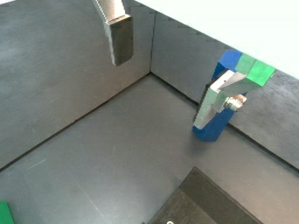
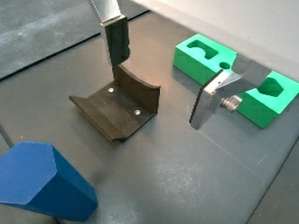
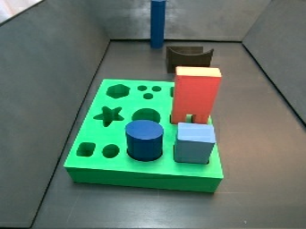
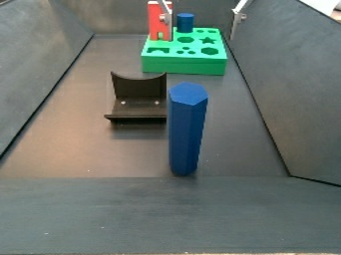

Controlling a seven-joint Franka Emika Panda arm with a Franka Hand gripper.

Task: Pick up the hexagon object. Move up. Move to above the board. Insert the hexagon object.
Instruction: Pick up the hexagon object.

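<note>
The hexagon object (image 4: 186,127) is a tall, slim blue prism standing upright on the dark floor, away from the board. It also shows in a side view (image 3: 156,22) and in both wrist views (image 2: 41,185) (image 1: 214,129), in one of them partly behind a finger. The board (image 3: 114,134) is a bright-green square block with shaped holes; it also shows in the other side view (image 4: 186,52) and a wrist view (image 2: 205,57). My gripper (image 2: 158,94) (image 1: 162,94) is open and empty, held above the floor between the board and the prism, touching neither.
A small dark U-shaped block (image 2: 117,105) (image 4: 136,97) sits on the floor under the gripper, between board and prism. On the board stand a red block (image 3: 199,91), a dark-blue cylinder (image 3: 143,140) and a light-blue cube (image 3: 195,143). Grey walls enclose the floor.
</note>
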